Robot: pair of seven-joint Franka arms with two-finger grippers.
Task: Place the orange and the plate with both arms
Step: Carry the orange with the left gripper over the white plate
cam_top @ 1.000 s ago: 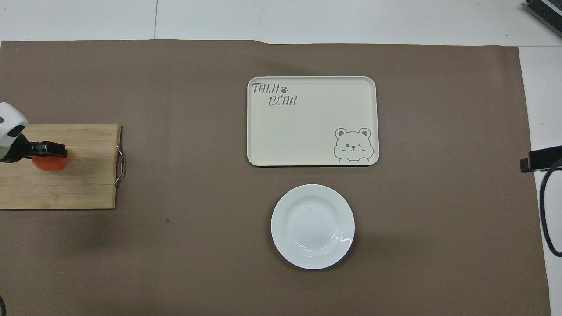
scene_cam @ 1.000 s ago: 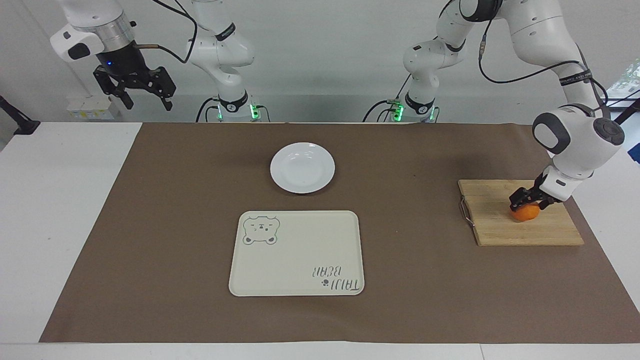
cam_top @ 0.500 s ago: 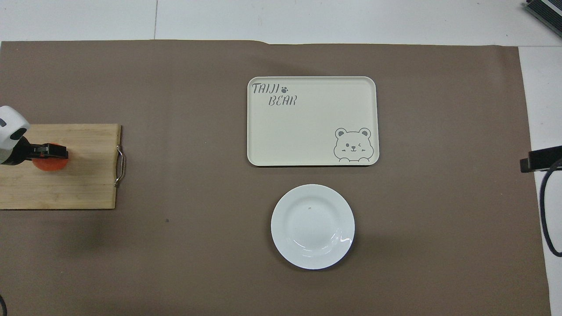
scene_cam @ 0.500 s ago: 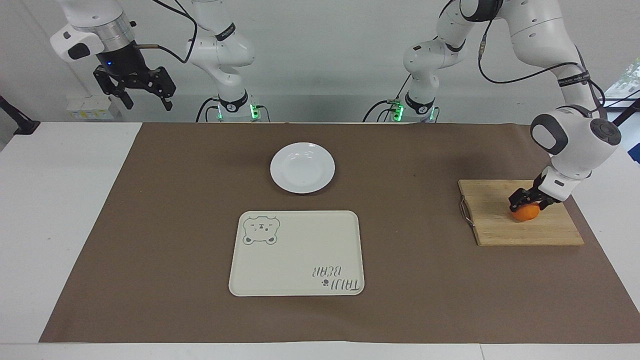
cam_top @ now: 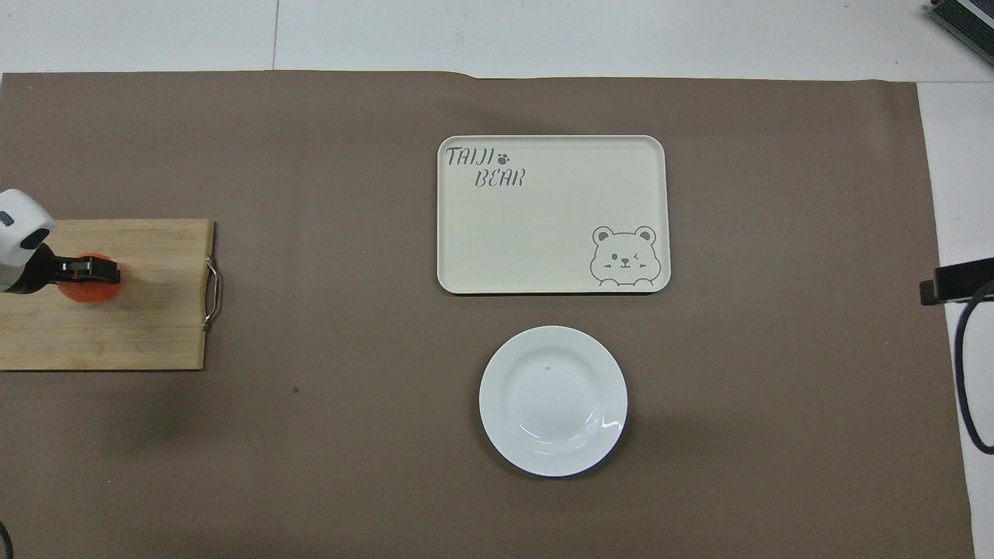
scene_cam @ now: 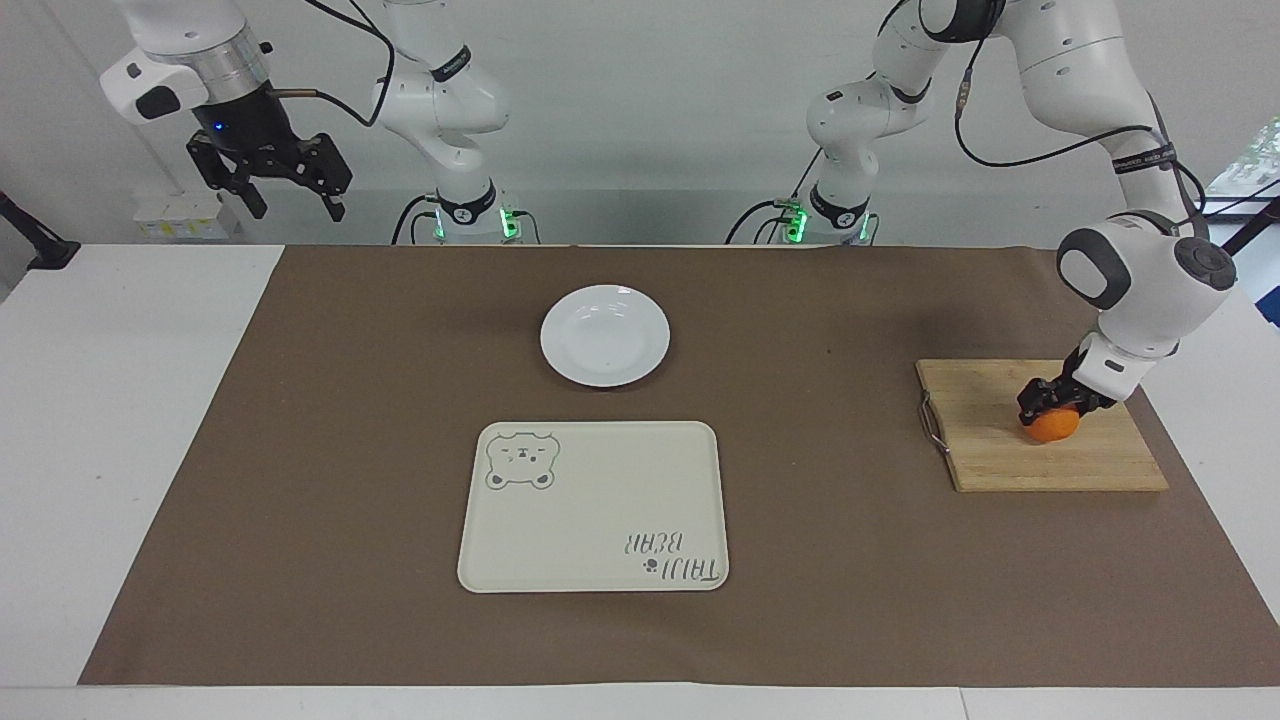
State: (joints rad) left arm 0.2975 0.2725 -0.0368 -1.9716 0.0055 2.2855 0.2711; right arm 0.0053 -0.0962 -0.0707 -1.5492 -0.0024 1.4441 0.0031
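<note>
1. Orange (scene_cam: 1051, 427) sits on the wooden board (scene_cam: 1040, 460), near the board's middle, away from the tray (scene_cam: 594, 506), which serves as the landmark for everything else.
2. Left gripper (scene_cam: 1052, 400) is down on the orange, its fingers closed on the fruit from above; the fruit rests on the board. In the overhead view the same gripper (cam_top: 87, 271) lies across the top of the orange (cam_top: 92, 289).
3. Board lies on the brown mat (scene_cam: 300, 450) toward the left arm's end of the bench (scene_cam: 100, 450), well apart from the tray. Its metal handle (scene_cam: 930, 422) is on the edge that faces the tray.
4. Plate (scene_cam: 605, 335) lies near the tray, on the side nearer to the robots, with a strip of mat between them. It holds nothing.
5. Tray lies flat in the middle of the mat, with a bear drawing in one corner and lettering in the corner diagonal to it. Nothing lies on it.
6. Right gripper (scene_cam: 290, 195) hangs high in the air over the bench's edge at the right arm's end, well apart from the tray and plate. Its fingers are spread open and hold nothing; this arm waits.
</note>
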